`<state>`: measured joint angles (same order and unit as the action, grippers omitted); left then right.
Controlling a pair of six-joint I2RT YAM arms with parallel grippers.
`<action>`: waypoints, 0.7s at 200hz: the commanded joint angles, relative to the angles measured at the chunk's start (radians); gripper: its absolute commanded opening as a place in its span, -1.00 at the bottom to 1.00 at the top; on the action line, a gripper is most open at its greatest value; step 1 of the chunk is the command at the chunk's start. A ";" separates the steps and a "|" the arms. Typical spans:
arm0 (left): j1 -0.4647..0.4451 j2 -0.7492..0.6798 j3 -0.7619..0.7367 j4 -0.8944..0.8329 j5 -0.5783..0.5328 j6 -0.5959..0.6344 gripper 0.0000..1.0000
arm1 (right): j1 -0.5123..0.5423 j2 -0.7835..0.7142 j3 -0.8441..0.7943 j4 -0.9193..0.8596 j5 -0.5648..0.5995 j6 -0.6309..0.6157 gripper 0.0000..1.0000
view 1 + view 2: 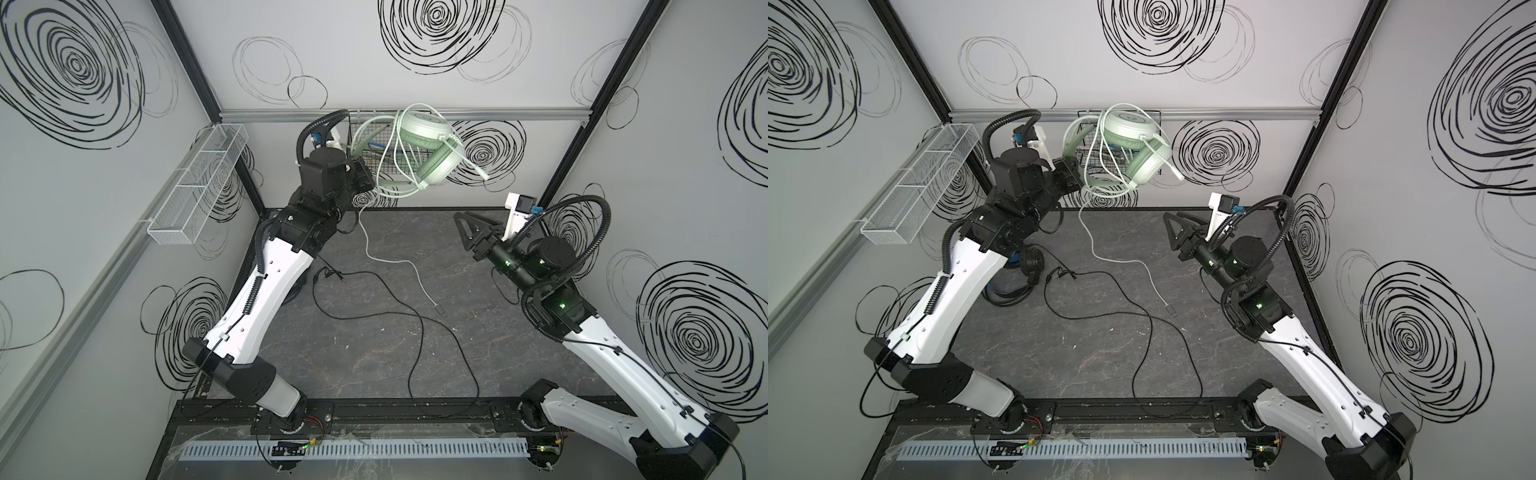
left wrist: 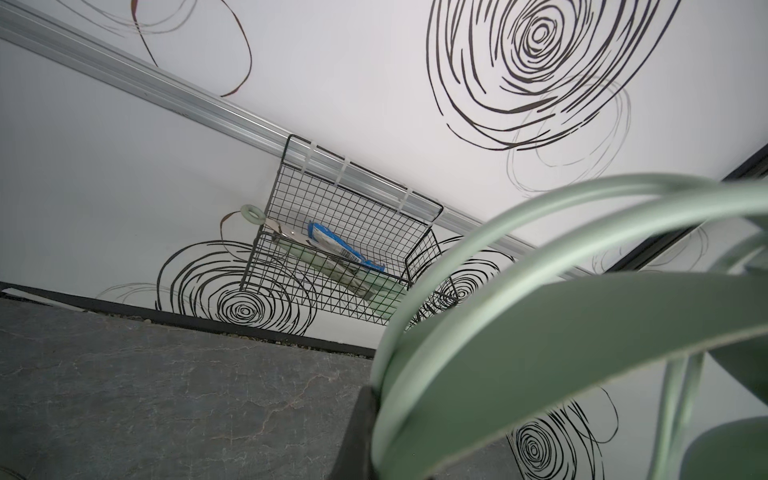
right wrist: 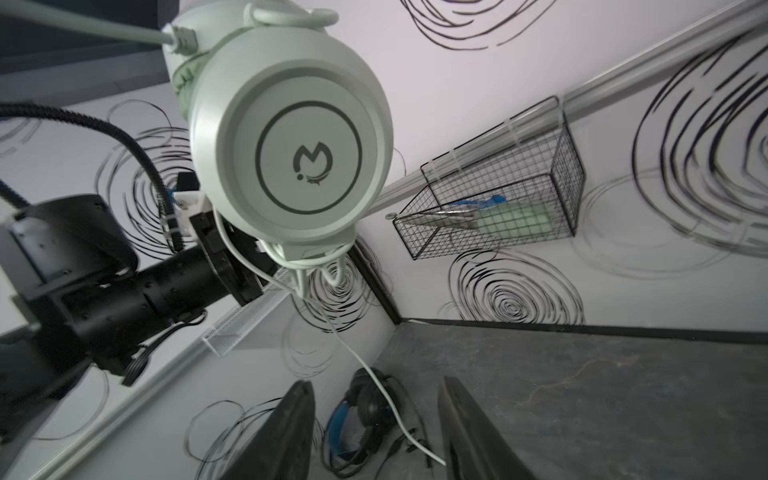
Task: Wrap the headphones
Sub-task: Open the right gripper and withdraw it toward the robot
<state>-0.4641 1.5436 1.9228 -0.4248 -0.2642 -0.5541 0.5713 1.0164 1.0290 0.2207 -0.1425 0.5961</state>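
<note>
Left hand (image 1: 365, 179): pinching the mint headset (image 1: 428, 141) by its headband, aloft before the wire basket (image 2: 332, 216) (fingertips mostly hidden).
Right hand (image 3: 376, 380): spread, empty.
White cord (image 1: 390, 260): trails to the desk (image 1: 498, 332).
Black headset (image 1: 1027, 266): on the desk, half under the left arm.

Pale mint-green headset (image 1: 430, 137), white cord (image 1: 388, 261), black-and-blue headset (image 1: 1032, 262), black cord (image 1: 409, 370), grey marbled table (image 1: 353, 365), black swirls on white walls (image 1: 332, 50).

Black headset (image 1: 1032, 262) half hidden under left arm (image 1: 967, 282); mint headband (image 2: 561, 328) blurred, cropped
</note>
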 commanded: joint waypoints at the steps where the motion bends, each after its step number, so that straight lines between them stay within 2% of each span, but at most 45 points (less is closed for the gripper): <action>1: 0.005 -0.038 0.030 0.118 -0.023 -0.018 -1.00 | -0.027 0.093 0.096 -0.135 -0.119 0.101 0.46; 25: 0.016 -0.022 0.039 0.112 -0.041 0.031 -1.00 | -0.067 0.158 0.124 -0.213 -0.183 0.241 0.75; 42: 0.026 -0.007 0.055 0.100 -0.036 0.049 -1.00 | -0.095 0.180 0.104 -0.233 -0.234 0.336 0.84; 101: 0.025 0.001 0.059 0.092 -0.028 0.066 -1.00 | -0.138 0.297 0.024 -0.320 -0.446 0.694 0.94; 119: 0.022 0.003 0.059 0.090 -0.035 0.073 -1.00 | -0.132 0.330 -0.025 -0.272 -0.524 0.841 0.95; 140: 0.008 0.002 0.058 0.092 -0.050 0.088 -1.00 | -0.121 0.352 -0.038 -0.300 -0.516 0.877 0.96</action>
<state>-0.4435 1.5600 1.9282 -0.4500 -0.2947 -0.4553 0.4381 1.3560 1.0092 -0.0570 -0.5926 1.3159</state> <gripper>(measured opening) 0.073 0.978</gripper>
